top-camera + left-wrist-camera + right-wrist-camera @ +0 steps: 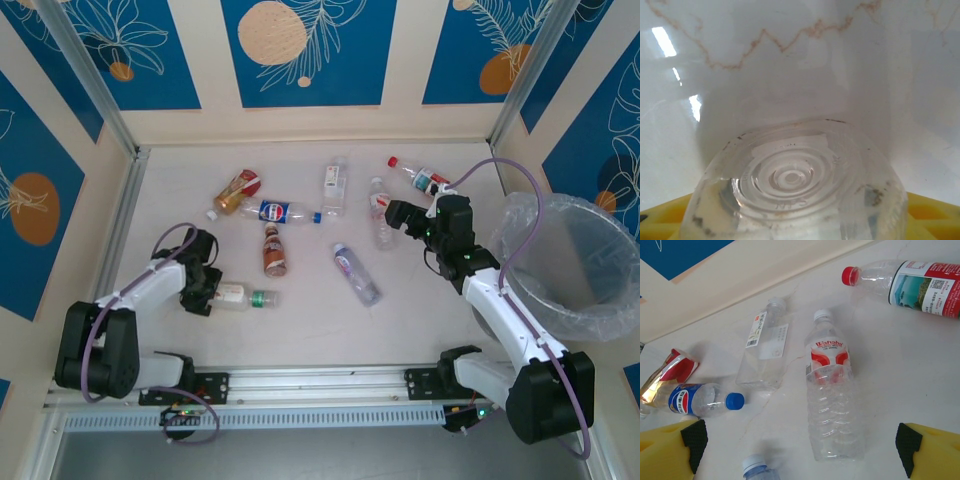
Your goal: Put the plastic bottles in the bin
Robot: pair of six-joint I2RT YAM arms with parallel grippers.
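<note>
At the near left of the worktop (330, 325), my left fingers (665, 220) straddle a lying green-capped bottle (240, 297).
From the left wrist I see that bottle's clear base between the two yellow fingers, but I cannot tell whether they press on it or merely flank it. My right fingers (670, 450) stand wide apart, holding nothing, above a clear Wahaha bottle (830, 390) lying flat. Near it lie a red-capped bottle (910, 282), a square clear bottle (765, 347) and a blue-capped Pepsi bottle (700, 400). A brown-orange bottle (276, 252) and a white-capped clear bottle (357, 273) lie mid-worktop. The bag-lined bin (575, 310) stands at the right edge, well apart from every bottle.
</note>
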